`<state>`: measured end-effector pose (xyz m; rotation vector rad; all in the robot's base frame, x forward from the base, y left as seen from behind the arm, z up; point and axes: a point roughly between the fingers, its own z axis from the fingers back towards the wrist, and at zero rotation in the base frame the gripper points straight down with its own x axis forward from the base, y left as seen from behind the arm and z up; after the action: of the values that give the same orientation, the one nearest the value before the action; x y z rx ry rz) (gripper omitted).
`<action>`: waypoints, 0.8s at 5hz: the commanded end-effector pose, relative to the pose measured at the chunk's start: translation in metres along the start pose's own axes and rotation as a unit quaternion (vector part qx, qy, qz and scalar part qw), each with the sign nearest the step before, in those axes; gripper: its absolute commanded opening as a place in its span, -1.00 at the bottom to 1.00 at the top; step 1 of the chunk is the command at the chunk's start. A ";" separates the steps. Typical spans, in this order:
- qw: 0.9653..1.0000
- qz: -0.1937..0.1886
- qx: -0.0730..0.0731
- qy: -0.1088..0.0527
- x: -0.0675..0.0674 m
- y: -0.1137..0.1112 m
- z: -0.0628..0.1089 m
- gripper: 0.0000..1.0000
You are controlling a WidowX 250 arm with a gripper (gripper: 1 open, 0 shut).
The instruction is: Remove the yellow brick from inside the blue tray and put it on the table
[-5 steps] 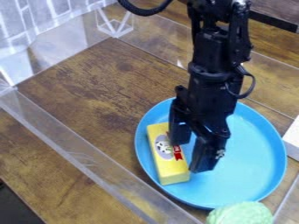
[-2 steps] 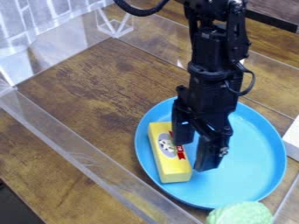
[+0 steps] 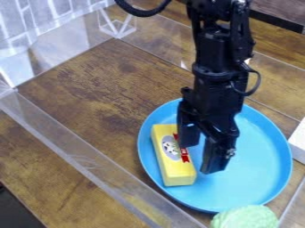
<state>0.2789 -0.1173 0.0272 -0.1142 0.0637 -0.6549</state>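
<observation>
**A:** Status? Where's the yellow brick point(image 3: 172, 155)?

**B:** In the blue tray point(image 3: 265, 175), left-near part, lying flat, label up. Long axis runs far-to-near. Its near end sits close to the tray's rim. Not lifted.

**A:** Gripper?

**B:** The gripper point(image 3: 195, 151) is spread wide, nothing in it. One finger looks to be down at the brick's right edge, over the label; the other is further right, over bare tray. So the brick is beside the jaws rather than between them, as far as I can tell from this angle.

**A:** Risks?

**B:** If it shuts as placed, my guess is it grabs air or clips one edge and skids the brick towards the rim. Pressing lower could jam the fingertips against the tray floor and tip the tray. Rim could also catch the brick if it's dragged out low. Acrylic wall is near on the left of the table point(image 3: 102, 93), so the drop spot is tight.

**A:** Arm pose?

**B:** Black arm comes down from the far side, wrist vertical, fingers pointing straight down, low over the tray. Green lump point(image 3: 244, 218) is outside the tray on the near side, clear of it.
</observation>
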 end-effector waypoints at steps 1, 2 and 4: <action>0.997 0.014 -0.026 0.068 -0.029 0.008 -0.044 1.00; 0.997 0.016 -0.024 0.073 -0.029 0.009 -0.036 -1.00; 0.996 0.011 -0.006 0.092 -0.031 0.014 -0.013 -1.00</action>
<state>0.2620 -0.0908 0.0146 -0.0777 0.2444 -0.6467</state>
